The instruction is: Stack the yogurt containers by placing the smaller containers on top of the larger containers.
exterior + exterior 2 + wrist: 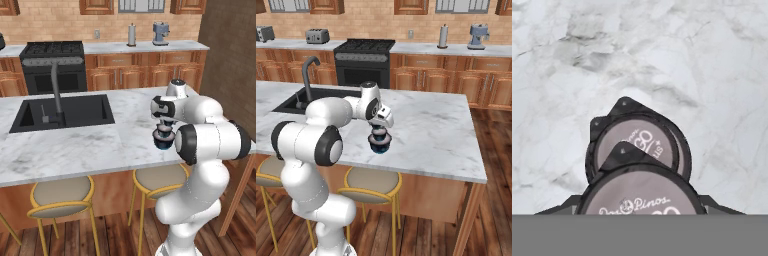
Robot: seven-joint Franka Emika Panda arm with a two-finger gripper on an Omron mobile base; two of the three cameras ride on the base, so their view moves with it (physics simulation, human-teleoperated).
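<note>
The wide, squat, dark navy tub with a pale pinkish top (pixel 379 145) sits on the white marble counter (pixel 441 130), near the counter's front edge, well to the right of the black sink (pixel 62 112). On the tub stands a small round dark cup with a pale pinkish lid (pixel 379 135), and directly above that the tool (pixel 379 127) hangs from the white arm. From the left base view the same pile reads as tub (pixel 163 142) below, a small cup (pixel 163 132) above, and the tool (pixel 164 124) over it.

In the hand view two round pale lids with printed script overlap: a nearer, larger-looking one (pixel 639 195) and a farther one (pixel 637 142). I cannot tell which lid belongs to which container, or whether the tool is spread, pressed together or pinching a cup.

Count: one big tub, and at least one small cup clearly seen; a second small cup in the pile is possible but not certain.

Handling, as a judgement: these look like light, rigid plastic cups with smooth, slick walls and thin foil-like lids. Grip a small cup across its round side wall, low enough not to dent the lid, and gently, since a tall narrow pile near the counter's edge could topple.
</note>
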